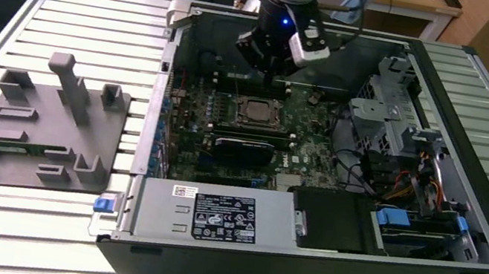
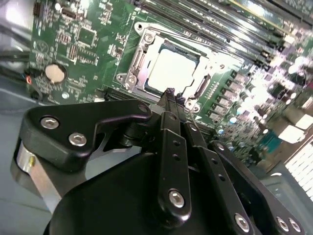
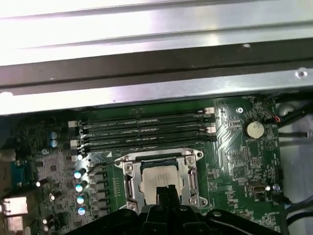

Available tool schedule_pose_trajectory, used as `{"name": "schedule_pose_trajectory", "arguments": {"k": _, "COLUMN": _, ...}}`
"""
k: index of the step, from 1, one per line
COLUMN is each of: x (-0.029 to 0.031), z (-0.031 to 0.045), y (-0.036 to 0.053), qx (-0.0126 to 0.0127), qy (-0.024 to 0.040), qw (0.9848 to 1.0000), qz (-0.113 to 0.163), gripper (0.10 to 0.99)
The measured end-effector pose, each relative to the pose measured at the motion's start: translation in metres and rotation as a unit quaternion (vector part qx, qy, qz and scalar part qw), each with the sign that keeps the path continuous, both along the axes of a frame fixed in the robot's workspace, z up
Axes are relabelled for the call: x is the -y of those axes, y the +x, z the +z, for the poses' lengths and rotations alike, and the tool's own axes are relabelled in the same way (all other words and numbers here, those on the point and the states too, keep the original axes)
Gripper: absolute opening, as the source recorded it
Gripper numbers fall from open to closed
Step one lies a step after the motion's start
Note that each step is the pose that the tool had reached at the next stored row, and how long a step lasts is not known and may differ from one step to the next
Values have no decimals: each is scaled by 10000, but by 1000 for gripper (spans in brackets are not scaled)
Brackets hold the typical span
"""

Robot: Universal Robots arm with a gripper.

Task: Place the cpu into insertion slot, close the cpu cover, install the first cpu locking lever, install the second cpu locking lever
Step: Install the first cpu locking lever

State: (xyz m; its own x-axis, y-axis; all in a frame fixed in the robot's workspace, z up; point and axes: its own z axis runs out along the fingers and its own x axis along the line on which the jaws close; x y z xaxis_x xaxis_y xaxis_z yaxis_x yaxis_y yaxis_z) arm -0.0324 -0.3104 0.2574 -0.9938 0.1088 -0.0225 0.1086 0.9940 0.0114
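Note:
The cpu, a pale silvery square, lies in the insertion slot on the green board inside the open computer case. The cpu cover, a thin silvery frame, lies flat around the chip, whose face shows through the window. My gripper hangs just above the socket. Its fingers are pressed together with nothing between them. A thin wire lever runs along one corner of the socket.
Long black memory slots run beside the socket. A black card and a grey power-supply box sit nearer the case front. Drive cage and cables crowd the exterior view's right. A grey fixture plate lies outside the case.

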Motion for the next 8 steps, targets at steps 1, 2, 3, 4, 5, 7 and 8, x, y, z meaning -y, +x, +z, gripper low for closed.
{"name": "schedule_pose_trajectory", "arguments": {"k": 1, "x": 0, "z": 0, "y": 0, "qx": 0, "qy": 0, "qw": 10000, "qz": 89, "gripper": 106}}
{"name": "schedule_pose_trajectory", "arguments": {"k": 2, "x": 0, "z": -1, "y": 0, "qx": 0, "qy": 0, "qw": 9998, "qz": 179, "gripper": 106}}
{"name": "schedule_pose_trajectory", "arguments": {"k": 3, "x": 0, "z": -1, "y": 0, "qx": 0, "qy": 0, "qw": 9996, "qz": 272, "gripper": 106}}
{"name": "schedule_pose_trajectory", "arguments": {"k": 4, "x": 0, "z": -2, "y": 0, "qx": 0, "qy": 0, "qw": 9994, "qz": 359, "gripper": 106}}
{"name": "schedule_pose_trajectory", "arguments": {"k": 5, "x": 0, "z": -2, "y": 0, "qx": 0, "qy": 0, "qw": 9990, "qz": 452, "gripper": 106}}
{"name": "schedule_pose_trajectory", "arguments": {"k": 7, "x": 1, "z": -3, "y": -18, "qx": 0, "qy": 1, "qw": 9985, "qz": 550, "gripper": 106}}
{"name": "schedule_pose_trajectory", "arguments": {"k": 8, "x": 1, "z": -3, "y": -38, "qx": 0, "qy": 0, "qw": 9985, "qz": 552, "gripper": 106}}
